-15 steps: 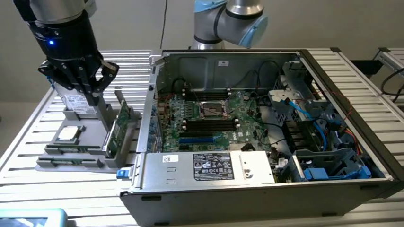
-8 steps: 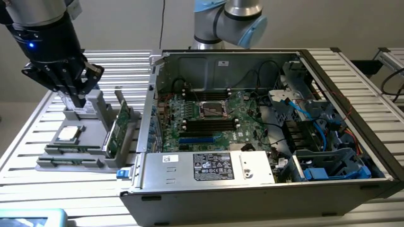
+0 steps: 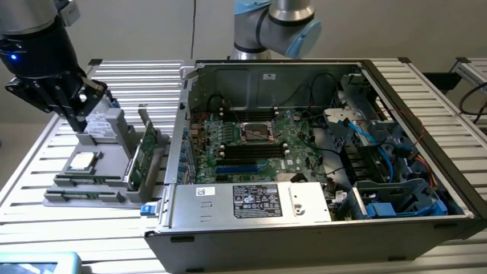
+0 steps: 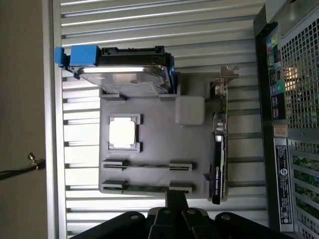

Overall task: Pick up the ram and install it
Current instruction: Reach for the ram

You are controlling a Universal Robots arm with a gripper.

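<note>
The ram point(image 4: 144, 188) lies on edge in the nearest holder of a grey tray point(image 4: 159, 149), at the exterior view's left of the open computer case point(image 3: 266, 74). The gripper point(image 3: 78, 127) hangs above the tray, fingers closed on nothing and clear of the stick. By the look of it, the pick is not yet made. A clean one would need the jaws centred along the stick, square to its long edge and clear of the second stick point(image 4: 144, 166) beside it. The tray also carries a processor point(image 4: 122, 132), a hard drive point(image 4: 127, 74) at the far end and an upright expansion card point(image 4: 218, 169). The case holds the motherboard point(image 3: 304, 142).
</note>
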